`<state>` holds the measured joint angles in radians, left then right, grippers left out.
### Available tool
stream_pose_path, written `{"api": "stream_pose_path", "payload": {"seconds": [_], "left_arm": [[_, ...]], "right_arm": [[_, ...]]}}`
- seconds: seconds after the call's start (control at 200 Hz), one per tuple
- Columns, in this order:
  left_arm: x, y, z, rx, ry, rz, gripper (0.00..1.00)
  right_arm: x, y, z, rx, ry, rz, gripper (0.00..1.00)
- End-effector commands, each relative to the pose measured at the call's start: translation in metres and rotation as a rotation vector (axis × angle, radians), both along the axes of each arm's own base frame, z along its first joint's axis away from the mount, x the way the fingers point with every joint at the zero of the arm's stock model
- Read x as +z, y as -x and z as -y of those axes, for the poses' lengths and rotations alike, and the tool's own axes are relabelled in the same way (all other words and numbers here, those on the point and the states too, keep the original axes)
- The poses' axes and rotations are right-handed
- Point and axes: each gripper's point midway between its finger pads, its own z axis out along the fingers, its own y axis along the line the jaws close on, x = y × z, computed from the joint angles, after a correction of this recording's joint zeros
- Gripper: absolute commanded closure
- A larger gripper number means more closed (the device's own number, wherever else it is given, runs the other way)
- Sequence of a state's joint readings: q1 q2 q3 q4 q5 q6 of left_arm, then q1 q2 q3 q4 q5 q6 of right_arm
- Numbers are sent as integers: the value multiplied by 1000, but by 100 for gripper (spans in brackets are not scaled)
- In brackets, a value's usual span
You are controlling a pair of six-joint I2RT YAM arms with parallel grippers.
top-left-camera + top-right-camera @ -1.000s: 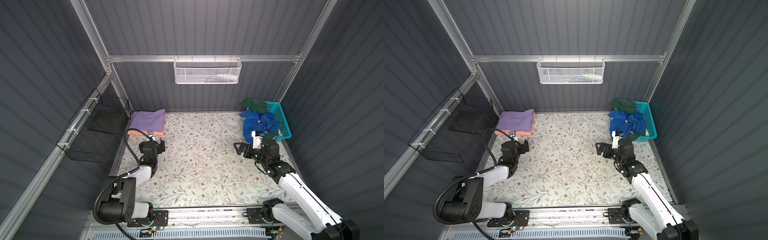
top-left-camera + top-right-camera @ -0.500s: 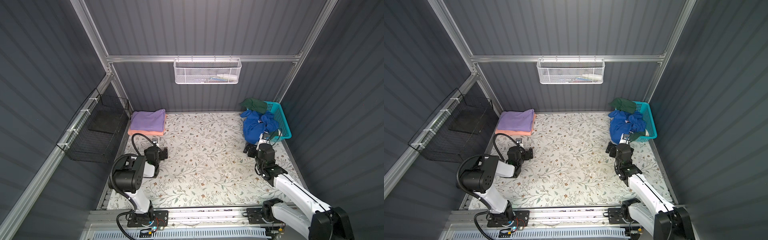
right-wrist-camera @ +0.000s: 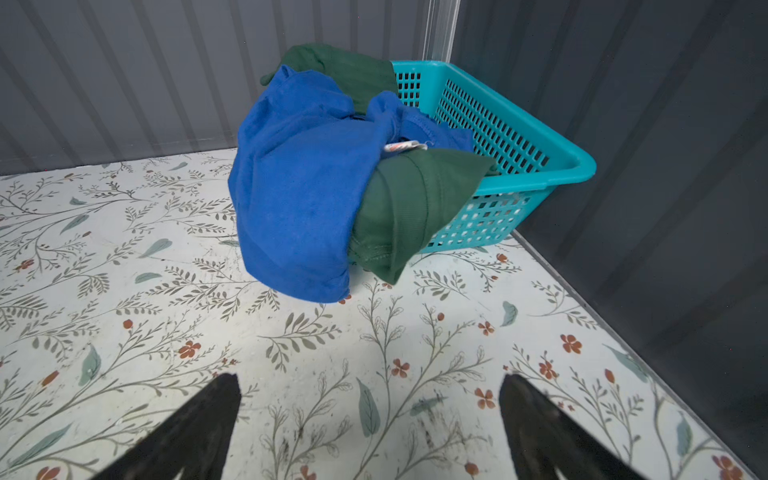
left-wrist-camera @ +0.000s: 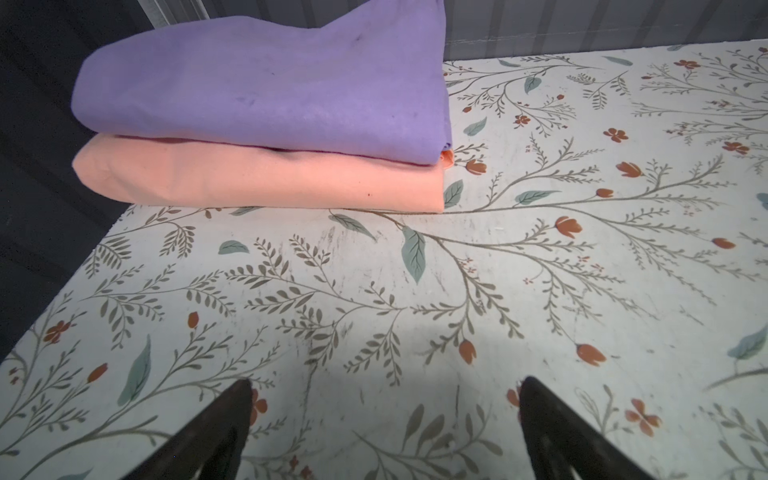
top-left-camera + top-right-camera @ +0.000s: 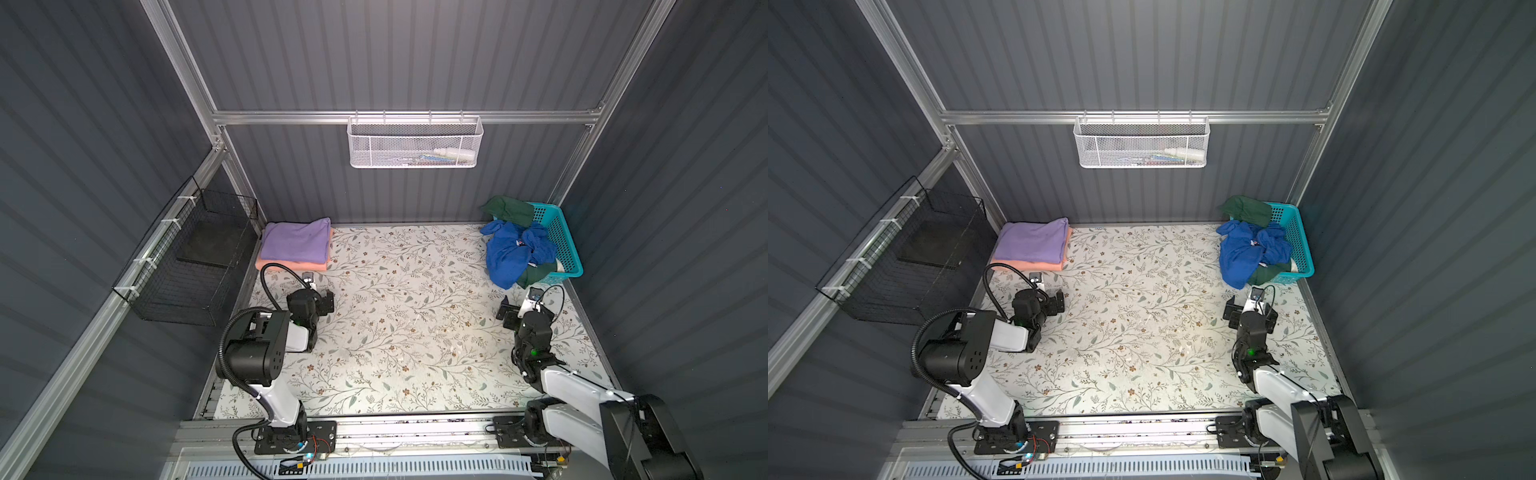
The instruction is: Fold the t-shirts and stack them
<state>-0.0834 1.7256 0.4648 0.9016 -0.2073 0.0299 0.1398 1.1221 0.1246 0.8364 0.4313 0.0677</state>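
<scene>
Two folded t-shirts lie stacked in the back left corner in both top views, the lavender t-shirt (image 5: 296, 241) (image 5: 1032, 243) on top of the salmon t-shirt (image 5: 291, 264) (image 5: 1025, 266). The left wrist view shows the same: lavender t-shirt (image 4: 266, 91) above salmon t-shirt (image 4: 266, 178). My left gripper (image 5: 318, 293) (image 5: 1047, 296) (image 4: 385, 382) hovers open and empty over the floral table, a short way in front of the stack. My right gripper (image 5: 527, 307) (image 5: 1251, 309) (image 3: 370, 378) is open and empty, facing the basket.
A turquoise basket (image 5: 569, 249) (image 5: 1302, 245) (image 3: 540, 145) in the back right corner spills a blue garment (image 5: 509, 253) (image 3: 299, 187) and a dark green garment (image 5: 509, 210) (image 3: 415, 199) onto the table. A white mesh basket (image 5: 415, 143) hangs on the back rail. A black wire basket (image 5: 195, 257) hangs on the left wall.
Both arms have lowered toward the table. The left gripper has drawn slightly away from the stack, and the right gripper has turned from pointing left to face the basket. Both stay open.
</scene>
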Motion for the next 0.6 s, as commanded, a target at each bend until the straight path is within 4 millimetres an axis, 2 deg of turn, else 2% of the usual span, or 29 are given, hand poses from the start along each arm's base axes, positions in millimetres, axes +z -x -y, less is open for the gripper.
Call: {"api": "stream_pose_path", "payload": {"seconds": [0.0, 0.09, 0.125, 0.205, 0.325, 0.44, 0.53, 0.595], "left_arm": [[8, -4, 0, -4, 10, 23, 0], [8, -4, 1, -5, 10, 23, 0], [7, -4, 0, -4, 10, 21, 0], [7, -4, 0, -6, 10, 20, 0], [7, -4, 0, -5, 10, 21, 0], [8, -4, 0, -5, 11, 22, 0], [8, -4, 1, -6, 11, 22, 0], [8, -4, 0, -5, 9, 22, 0]], "right_arm": [[40, -14, -3, 27, 47, 198, 1], [25, -26, -4, 34, 72, 170, 1], [25, -31, -7, 60, 92, 196, 1], [16, -30, -10, 104, 63, 177, 1], [18, -38, -11, 106, 70, 177, 1], [9, -46, -7, 101, 50, 114, 1], [-2, -64, 0, 135, -31, 4, 1], [-4, -68, 4, 184, -118, -13, 1]]}}
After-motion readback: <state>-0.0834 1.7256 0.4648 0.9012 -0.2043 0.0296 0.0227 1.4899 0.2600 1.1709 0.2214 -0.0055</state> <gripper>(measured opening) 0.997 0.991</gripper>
